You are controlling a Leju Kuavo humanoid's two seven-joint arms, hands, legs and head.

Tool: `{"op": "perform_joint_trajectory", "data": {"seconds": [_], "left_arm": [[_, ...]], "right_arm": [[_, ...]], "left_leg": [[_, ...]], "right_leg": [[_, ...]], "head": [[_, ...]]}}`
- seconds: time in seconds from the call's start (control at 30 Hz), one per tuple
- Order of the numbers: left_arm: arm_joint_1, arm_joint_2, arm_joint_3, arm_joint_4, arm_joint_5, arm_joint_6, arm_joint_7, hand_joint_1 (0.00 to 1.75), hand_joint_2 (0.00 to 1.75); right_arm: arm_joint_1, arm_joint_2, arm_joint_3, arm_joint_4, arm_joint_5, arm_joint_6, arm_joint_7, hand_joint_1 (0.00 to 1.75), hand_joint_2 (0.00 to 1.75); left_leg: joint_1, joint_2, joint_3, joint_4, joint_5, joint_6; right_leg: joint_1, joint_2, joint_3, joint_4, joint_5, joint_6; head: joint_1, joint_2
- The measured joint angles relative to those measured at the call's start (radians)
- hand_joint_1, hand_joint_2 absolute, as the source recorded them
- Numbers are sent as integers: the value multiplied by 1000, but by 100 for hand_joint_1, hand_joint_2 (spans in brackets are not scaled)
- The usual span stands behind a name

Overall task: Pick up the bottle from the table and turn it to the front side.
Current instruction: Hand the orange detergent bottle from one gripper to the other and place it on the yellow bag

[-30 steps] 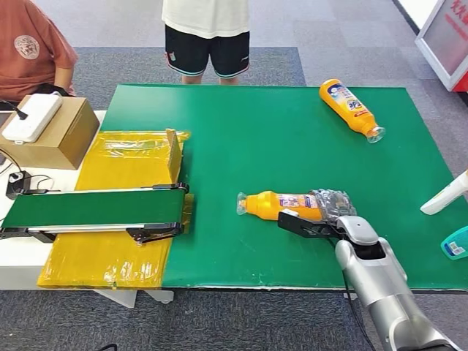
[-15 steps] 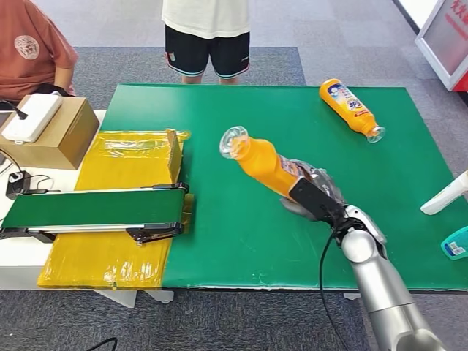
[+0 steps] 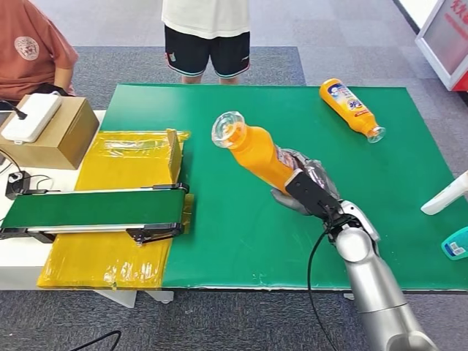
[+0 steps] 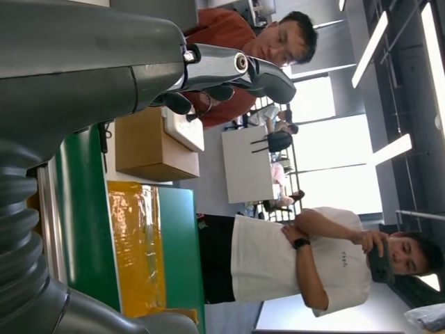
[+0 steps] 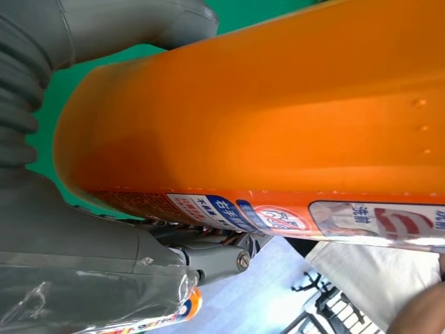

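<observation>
Two orange bottles were present on the scene. One orange bottle was held clear of the green mat, tilted, its clear cap end raised toward the conveyor belt; the right hand gripped its base, fingers wrapped around it. The second bottle lay flat near the mat's far right corner. The left hand held nothing, fingers extended and slightly apart.

1. A small green conveyor belt sits at the near left, over yellow plastic sheeting.
2. A cardboard box at the far left carries a white device.
3. Two people are beyond the table.
</observation>
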Motion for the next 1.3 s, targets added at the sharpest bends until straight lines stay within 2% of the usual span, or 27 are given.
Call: {"op": "perform_joint_trajectory", "data": {"seconds": [0.17, 0.23, 0.33, 0.5, 0.73, 0.87, 1.03, 1.17, 1.3], "left_arm": [[-2, 3, -8, 3, 5, 5, 0, 0, 175], [-26, 13, -24, 15, -3, 19, 4, 0, 175], [-165, 47, -96, 94, -51, 59, 37, 0, 175], [-411, 97, -290, 279, -44, 110, 83, 0, 175], [-604, 116, -523, 460, 14, 127, 118, 0, 175], [-648, 126, -591, 498, 36, 137, 119, 0, 175], [-656, 141, -618, 507, 52, 145, 113, 0, 175], [-656, 142, -642, 513, 95, 110, 132, 0, 175], [-651, 133, -720, 533, 160, 70, 170, 0, 175]], "right_arm": [[0, 2, 0, 0, -4, 0, -3, 175, 175], [-5, 12, 0, 1, -17, 0, -17, 175, 175], [-47, 66, 14, 12, -51, 1, -48, 175, 175], [-131, 158, 64, 71, -106, -16, -76, 175, 175], [-169, 224, 99, 143, -167, -10, -121, 175, 175], [-174, 242, 105, 162, -220, 16, -129, 175, 175], [-176, 244, 105, 169, -283, 49, -133, 175, 175], [-178, 244, 110, 169, -291, 54, -135, 175, 175], [-190, 245, 122, 177, -291, 40, -139, 175, 175]], "left_leg": [[0, 0, 0, 0, 0, 0], [0, 0, 0, 0, 0, 0], [0, -2, -3, 0, 5, -2], [1, -2, -4, 0, 11, -3], [1, -2, -6, 1, 12, -2], [1, -2, -7, 1, 11, -1], [1, -1, -7, 1, 11, -1], [1, -1, -7, 1, 11, -1], [0, -1, -8, 2, 11, -1]], "right_leg": [[0, 0, 0, 0, 0, 0], [0, 0, -1, 0, 0, 0], [1, -2, -2, 0, 3, -1], [2, -3, -4, 1, 9, -3], [1, -3, -5, 0, 11, 0], [1, -2, -5, 0, 11, 0], [1, -2, -7, 0, 11, 0], [1, -2, -7, 0, 11, 0], [0, -2, -6, -1, 11, 0]], "head": [[0, 0], [0, 0], [0, 0], [0, 0], [0, 0], [0, 0], [0, 0], [0, 0], [0, 0]]}}
